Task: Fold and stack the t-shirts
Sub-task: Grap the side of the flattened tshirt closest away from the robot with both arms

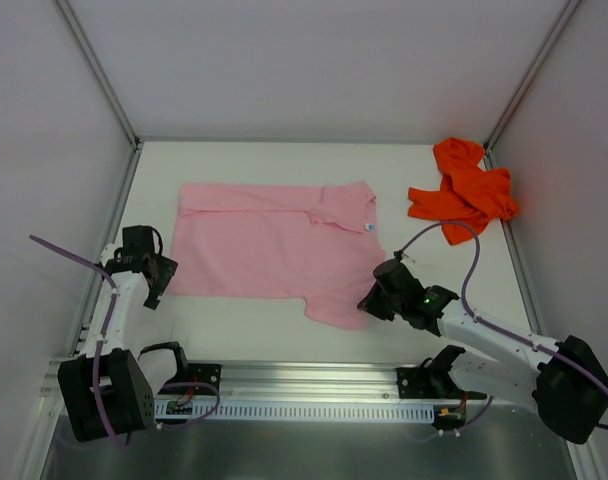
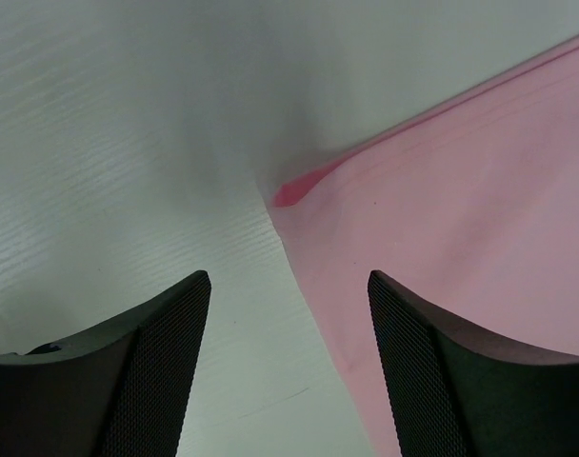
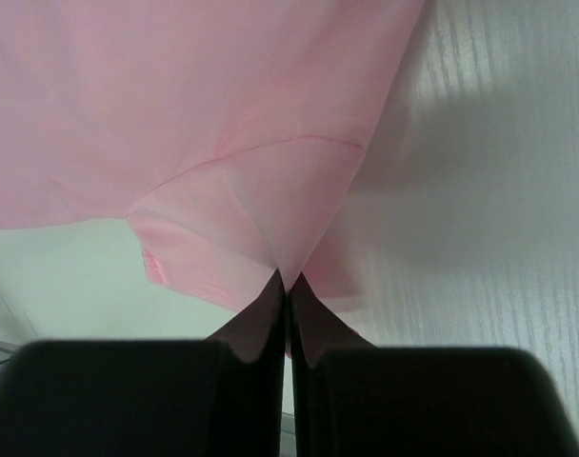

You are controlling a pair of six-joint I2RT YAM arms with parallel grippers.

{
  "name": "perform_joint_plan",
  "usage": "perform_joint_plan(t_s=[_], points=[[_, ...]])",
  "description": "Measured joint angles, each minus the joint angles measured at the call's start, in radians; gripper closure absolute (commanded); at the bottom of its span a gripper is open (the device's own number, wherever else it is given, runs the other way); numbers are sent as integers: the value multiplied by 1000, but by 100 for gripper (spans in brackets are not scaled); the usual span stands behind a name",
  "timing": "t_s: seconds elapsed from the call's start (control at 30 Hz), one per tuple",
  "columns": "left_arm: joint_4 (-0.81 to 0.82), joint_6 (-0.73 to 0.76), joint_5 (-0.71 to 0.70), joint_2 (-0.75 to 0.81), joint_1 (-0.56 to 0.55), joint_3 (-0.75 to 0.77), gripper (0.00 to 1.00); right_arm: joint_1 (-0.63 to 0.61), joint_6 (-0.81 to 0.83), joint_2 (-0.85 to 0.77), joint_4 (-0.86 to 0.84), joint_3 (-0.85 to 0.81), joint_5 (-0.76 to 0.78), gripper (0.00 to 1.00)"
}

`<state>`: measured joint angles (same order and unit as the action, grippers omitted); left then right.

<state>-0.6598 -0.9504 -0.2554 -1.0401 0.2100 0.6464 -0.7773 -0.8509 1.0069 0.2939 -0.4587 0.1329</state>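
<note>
Though grey-walled, white table [image 1: 244, 325], pink t-shirt [image 1: 274, 250].

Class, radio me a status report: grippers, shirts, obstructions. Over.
Left gripper open at pink t-shirt corner. Right gripper shut on its sleeve. Orange t-shirt crumpled, far right. No obstruction seen.

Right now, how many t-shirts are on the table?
2. The pink t-shirt lies spread mid-table, one sleeve pinched in the right claw; the orange t-shirt sits crumpled far right. None seems hidden.
</note>
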Motion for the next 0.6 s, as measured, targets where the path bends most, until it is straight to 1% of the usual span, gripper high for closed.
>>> perform_joint_plan(t_s=[0.03,0.13,0.2,0.27,0.43,0.5,0.57,0.6], points=[[5,0,0,-3,0,-6,38,2,1,0,1,0,-1,99],[19,0,3,-6,0,-27,48,13,5,-2,5,0,-2,99],[32,4,5,-9,0,-38,47,21,7,-7,8,2,-2,99],[43,6,9,-19,0,-46,44,29,11,-13,11,5,-1,99],[76,11,12,-51,0,-75,46,45,22,-21,18,6,-2,99],[88,13,13,-61,0,-89,51,48,24,-23,19,6,-2,99],[103,17,17,-68,0,-100,59,48,26,-28,22,6,-2,99],[115,20,21,-68,0,-106,70,49,26,-30,26,6,-2,99]])
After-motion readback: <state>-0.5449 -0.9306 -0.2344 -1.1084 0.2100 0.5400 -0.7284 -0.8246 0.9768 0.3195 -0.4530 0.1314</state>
